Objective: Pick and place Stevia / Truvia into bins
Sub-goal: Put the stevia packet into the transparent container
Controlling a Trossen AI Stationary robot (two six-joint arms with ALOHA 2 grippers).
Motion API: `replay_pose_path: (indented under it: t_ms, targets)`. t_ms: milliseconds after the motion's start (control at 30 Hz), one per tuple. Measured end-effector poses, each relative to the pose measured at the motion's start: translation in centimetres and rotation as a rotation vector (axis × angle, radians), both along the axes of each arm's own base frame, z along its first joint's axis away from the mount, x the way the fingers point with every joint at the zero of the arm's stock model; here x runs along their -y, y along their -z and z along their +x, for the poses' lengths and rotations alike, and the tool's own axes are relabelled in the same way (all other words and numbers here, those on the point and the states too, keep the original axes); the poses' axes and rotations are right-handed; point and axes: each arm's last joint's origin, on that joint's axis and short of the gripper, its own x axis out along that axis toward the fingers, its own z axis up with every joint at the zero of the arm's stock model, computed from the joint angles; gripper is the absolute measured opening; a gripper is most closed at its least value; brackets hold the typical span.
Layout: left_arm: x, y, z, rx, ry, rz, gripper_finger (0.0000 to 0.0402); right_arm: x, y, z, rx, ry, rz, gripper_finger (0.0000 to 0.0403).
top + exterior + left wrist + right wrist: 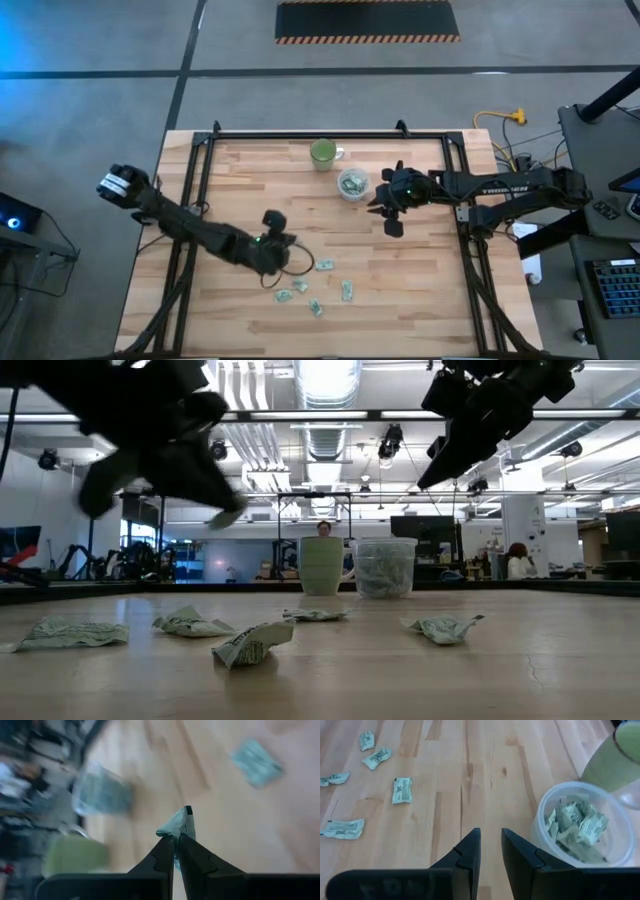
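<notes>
Cup sits toward the table's far edge from our left gripper, clenched on a sachet; right gripper, parted and empty, waits beside it.

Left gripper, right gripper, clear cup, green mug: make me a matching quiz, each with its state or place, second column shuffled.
Things:
1. left gripper
2. right gripper
3. clear cup
4. green mug

States:
A. partly filled with sachets
B. stands beside the clear cup, nearer the table's far edge
C. shut on a sachet
D. jaws apart, empty, next to the clear cup

Pairs: 1-C, 2-D, 3-A, 4-B
</notes>
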Motion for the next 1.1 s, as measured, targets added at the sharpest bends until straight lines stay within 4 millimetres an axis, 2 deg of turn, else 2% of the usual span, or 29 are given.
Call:
replay_pose_path:
  t_ms: [133,300,467,633,833,1000,1100]
  targets:
    - [-2.7,-1.1,2.1,0.108,0.034,0.039,0.0006,-0.1,0.4,-0.2,-0.013,0.017,0.023,0.0068]
    - [-7.5,-2.7,3.9,0.253,-0.001,0.036,0.0006,-0.1,0.8,-0.3,-0.025,0.023,0.033,0.0068]
    - [-12.7,-3.9,5.0,0.394,0.047,-0.067,0.0006,-0.5,1.2,-0.4,-0.037,0.018,0.044,0.0068]
    - [-16.7,-3.5,5.9,0.503,0.089,-0.191,0.0006,-0.9,1.4,-0.5,-0.043,-0.001,0.041,0.0068]
    - [-19.4,-1.5,8.5,0.515,0.086,-0.284,0.0006,-0.9,1.4,-0.5,-0.043,-0.029,0.011,0.0068]
    - [-20.7,-0.5,11.4,0.498,0.073,-0.295,0.0006,-0.9,1.4,-0.5,-0.044,-0.048,-0.01,0.0068]
    - [-21.2,-0.3,12.2,0.484,0.062,-0.299,0.0006,-0.9,1.4,-0.5,-0.044,-0.064,-0.026,0.0068]
